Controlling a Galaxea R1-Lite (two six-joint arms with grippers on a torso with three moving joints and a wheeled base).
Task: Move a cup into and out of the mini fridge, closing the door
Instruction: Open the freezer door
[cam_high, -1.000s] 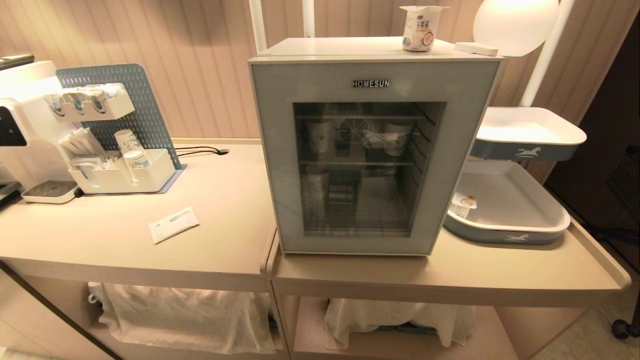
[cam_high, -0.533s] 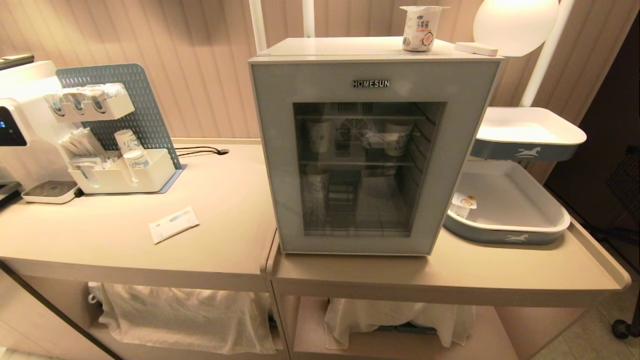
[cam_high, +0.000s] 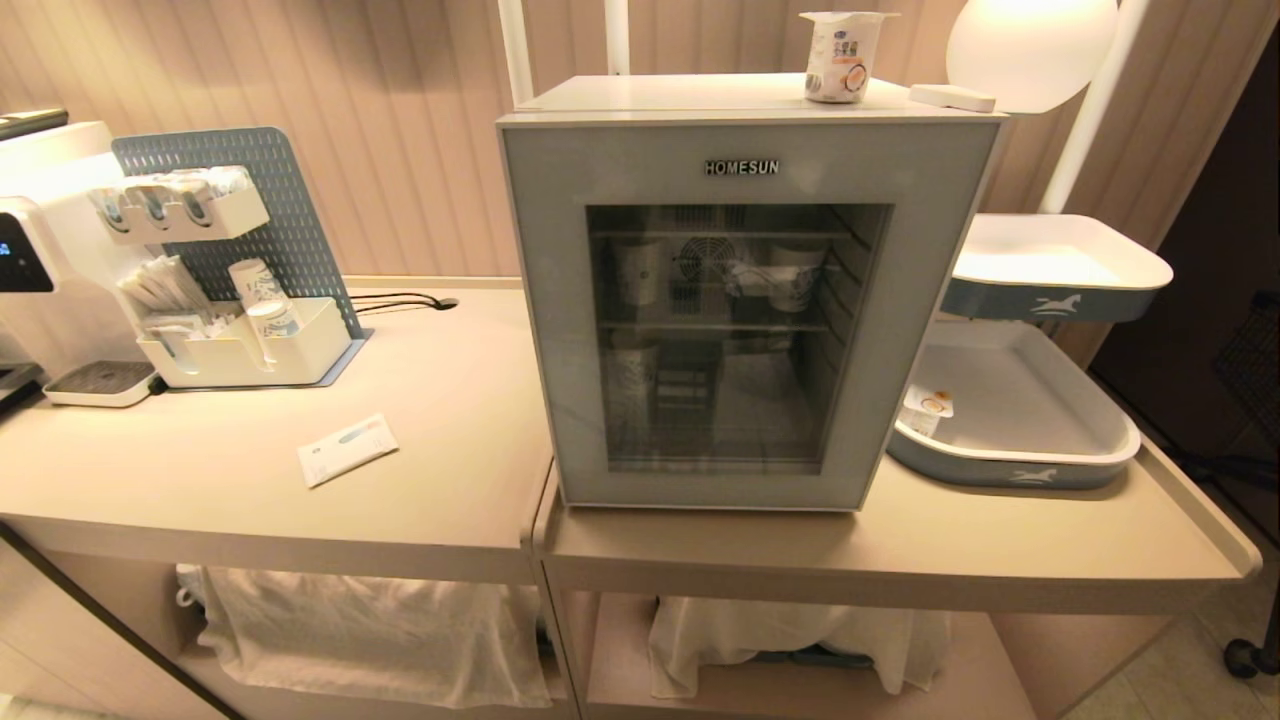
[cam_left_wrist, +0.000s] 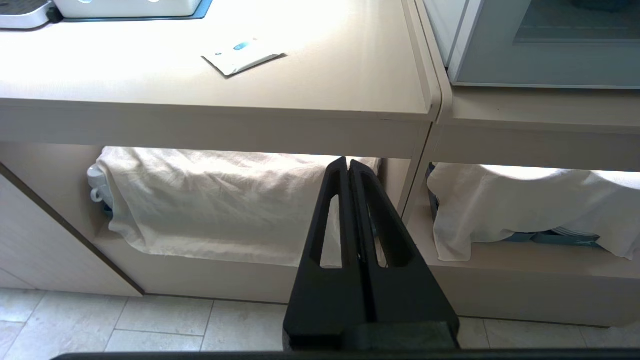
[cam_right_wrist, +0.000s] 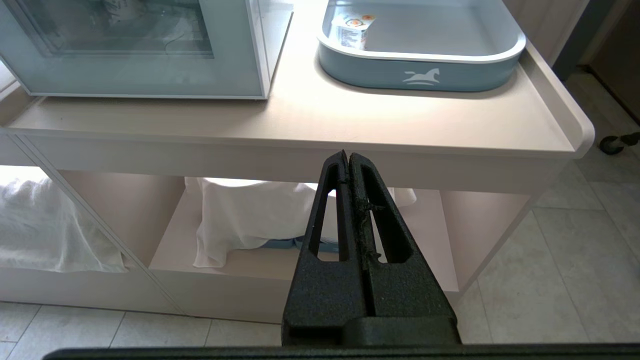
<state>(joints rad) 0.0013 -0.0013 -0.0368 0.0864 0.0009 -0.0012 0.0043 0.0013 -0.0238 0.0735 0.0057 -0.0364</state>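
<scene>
The fridge (cam_high: 745, 290) stands on the counter (cam_high: 900, 545) with its door (cam_high: 560, 300) fully closed against the cabinet. Paper cups (cam_high: 795, 275) are visible through the glass on the upper wire shelf.

One cup (cam_high: 840, 55) stands upright on top of the fridge, at about 1 o'clock from the centre of the head view, right of the middle, towards the front edge. A second cup (cam_high: 925, 410) stands in the lower tray (cam_high: 1010, 468), at 3 o'clock from the fridge and just beside its right wall, against the tray's left rim. An upper tray (cam_high: 1050, 285) sits above and behind it.

A sachet (cam_high: 347, 449) lies flat on the counter at 9 o'clock from the fridge, well apart from it.

Neither arm appears in the head view. Left gripper (cam_left_wrist: 348, 162): parked low, in front of the counter's edge, jaws pressed fully together, nothing held. Right gripper (cam_right_wrist: 347, 155): parked low, in front of the counter's edge below the tray, jaws pressed fully together, nothing held.
</scene>
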